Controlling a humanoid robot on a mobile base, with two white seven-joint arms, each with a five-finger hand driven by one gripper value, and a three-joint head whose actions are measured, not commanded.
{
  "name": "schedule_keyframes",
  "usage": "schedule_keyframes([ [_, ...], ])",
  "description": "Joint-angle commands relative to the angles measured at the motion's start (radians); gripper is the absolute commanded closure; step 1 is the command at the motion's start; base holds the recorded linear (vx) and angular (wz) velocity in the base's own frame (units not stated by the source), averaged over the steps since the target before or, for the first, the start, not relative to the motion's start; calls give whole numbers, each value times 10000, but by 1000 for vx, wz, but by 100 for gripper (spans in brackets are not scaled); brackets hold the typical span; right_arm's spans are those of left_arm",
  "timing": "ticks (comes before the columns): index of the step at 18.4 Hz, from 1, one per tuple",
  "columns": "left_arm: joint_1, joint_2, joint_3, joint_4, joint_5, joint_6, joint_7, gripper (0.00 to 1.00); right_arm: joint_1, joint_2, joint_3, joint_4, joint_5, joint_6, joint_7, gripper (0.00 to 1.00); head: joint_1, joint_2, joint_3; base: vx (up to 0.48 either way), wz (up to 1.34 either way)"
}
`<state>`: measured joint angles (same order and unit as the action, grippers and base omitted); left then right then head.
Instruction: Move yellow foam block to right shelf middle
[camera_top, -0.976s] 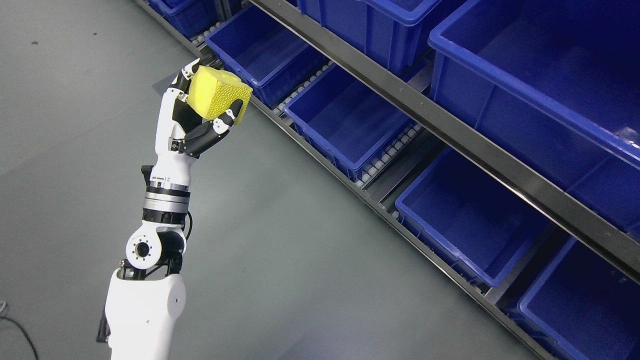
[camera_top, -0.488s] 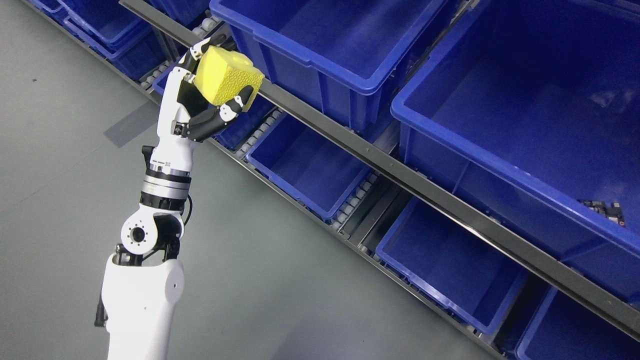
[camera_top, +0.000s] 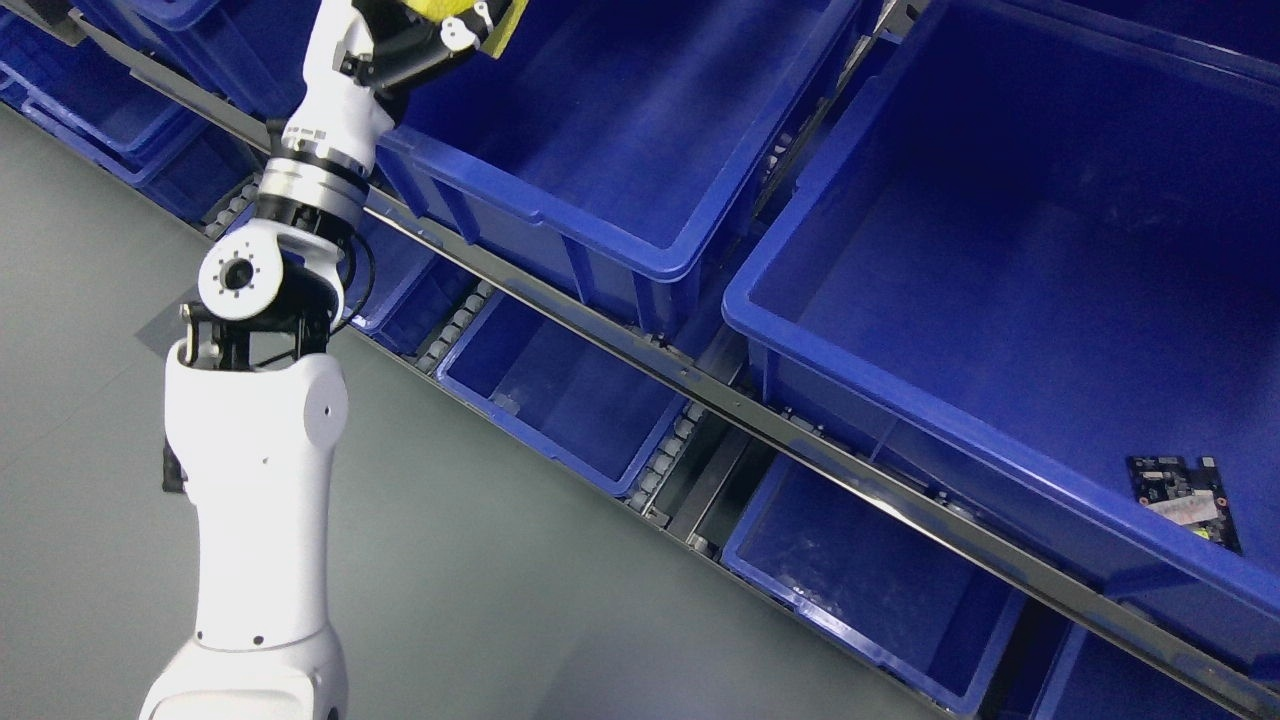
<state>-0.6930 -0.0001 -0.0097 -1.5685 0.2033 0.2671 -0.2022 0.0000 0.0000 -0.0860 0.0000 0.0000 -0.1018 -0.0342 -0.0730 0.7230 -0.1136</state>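
Observation:
My left arm rises from the lower left, and my left hand (camera_top: 420, 40) is at the picture's top edge. It is shut on the yellow foam block (camera_top: 510, 20), which is mostly cut off by the top edge; only a sliver shows past the fingers. The hand and block are at the near left corner of a large blue bin (camera_top: 600, 130) on the middle shelf level. My right arm does not show.
A second large blue bin (camera_top: 1000, 250) on the same level, to the right, holds a small circuit board (camera_top: 1185, 495). A dark shelf rail (camera_top: 700, 385) runs diagonally below. Lower blue bins (camera_top: 560, 390) sit beneath it. Grey floor (camera_top: 500, 600) lies at the lower left.
The whole picture has shifted, so the camera has moved toward the shelves. My left hand with the block has risen to the top edge, over the middle-level bin's corner.

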Motion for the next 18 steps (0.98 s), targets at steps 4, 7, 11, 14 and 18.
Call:
schedule_keyframes([
  [4,-2105,175,-1281,3150,-146,1010,-19,55,15,-175,1,-175,31,67,4,0,0,1,0,128,-235],
  [7,-2090,175,-1728,3979,-161,1010,12,43,15,-175,1,-175,31,67,4,0,0,3,0,56,-105],
  [11,-2120,175,-2081,4073,-696,1133,-3,3,15,-175,1,-175,31,67,4,0,0,3,0,12,-23],
  [14,-2136,175,-1975,3859,-744,1118,-19,0,15,-175,1,-175,31,67,4,0,0,3,0,0,0],
  [18,-2335,175,-1224,1931,-729,1102,-19,0,15,-175,1,-175,31,67,4,0,0,6,0,0,0],
])
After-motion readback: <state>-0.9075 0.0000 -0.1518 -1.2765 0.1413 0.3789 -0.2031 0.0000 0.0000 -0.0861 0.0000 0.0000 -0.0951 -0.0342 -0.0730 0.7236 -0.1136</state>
